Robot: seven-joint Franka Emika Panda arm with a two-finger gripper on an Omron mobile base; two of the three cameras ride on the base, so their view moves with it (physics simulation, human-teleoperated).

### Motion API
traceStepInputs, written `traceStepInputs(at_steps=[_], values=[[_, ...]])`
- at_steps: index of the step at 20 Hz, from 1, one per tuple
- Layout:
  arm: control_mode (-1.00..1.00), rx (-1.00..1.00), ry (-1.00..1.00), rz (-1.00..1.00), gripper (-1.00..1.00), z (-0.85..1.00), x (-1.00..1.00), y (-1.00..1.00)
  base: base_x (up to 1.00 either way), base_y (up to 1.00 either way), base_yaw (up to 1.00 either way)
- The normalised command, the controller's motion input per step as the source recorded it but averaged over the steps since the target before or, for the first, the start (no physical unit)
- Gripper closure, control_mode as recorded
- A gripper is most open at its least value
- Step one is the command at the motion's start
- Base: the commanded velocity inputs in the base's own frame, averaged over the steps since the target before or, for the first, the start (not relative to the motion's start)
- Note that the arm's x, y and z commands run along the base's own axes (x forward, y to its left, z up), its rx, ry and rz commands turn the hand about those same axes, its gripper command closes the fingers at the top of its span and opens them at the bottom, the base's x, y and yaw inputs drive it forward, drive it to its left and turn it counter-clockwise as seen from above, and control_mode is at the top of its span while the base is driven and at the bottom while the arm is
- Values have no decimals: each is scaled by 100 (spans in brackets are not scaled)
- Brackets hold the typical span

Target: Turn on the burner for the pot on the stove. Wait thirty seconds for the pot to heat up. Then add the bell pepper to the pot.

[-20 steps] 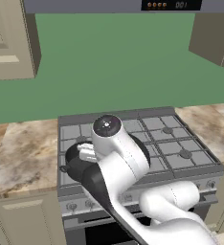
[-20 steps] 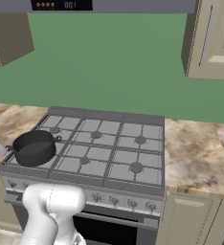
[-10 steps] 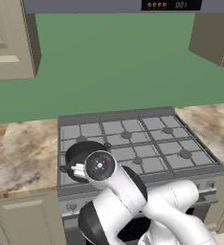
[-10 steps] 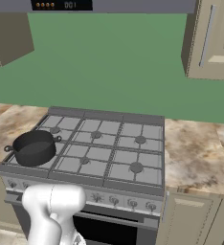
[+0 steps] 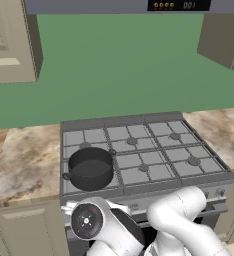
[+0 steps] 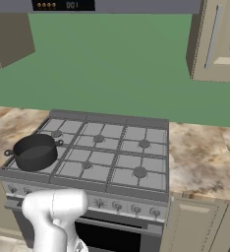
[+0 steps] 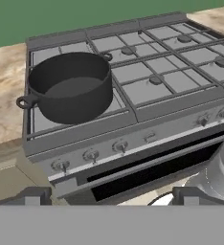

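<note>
On ridged grates (image 7: 171, 72), squat round pot (image 7: 71, 91)

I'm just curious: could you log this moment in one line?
pot: front-left burner, looks empty | stove: no flame seen | gripper: open, before knobs

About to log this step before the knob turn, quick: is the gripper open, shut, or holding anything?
Gripper: open, jaws wide apart, holding nothing, facing the stove front below the pot.

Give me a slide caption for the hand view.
Open gripper facing the stove front, dark pot on the near-left burner above the knob row.
</note>
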Motion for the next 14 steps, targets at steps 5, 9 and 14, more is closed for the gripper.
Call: traceStepInputs(at_steps=[5, 9, 14], values=[[-100, -17, 0, 0, -100, -47, -10, 26, 0, 0, 0], [-100, -24, 0, 2, -100, -12, 0, 5, 0, 0, 0], [-100, -13, -3, 12, -100, 0, 3, 8, 0, 0, 0]])
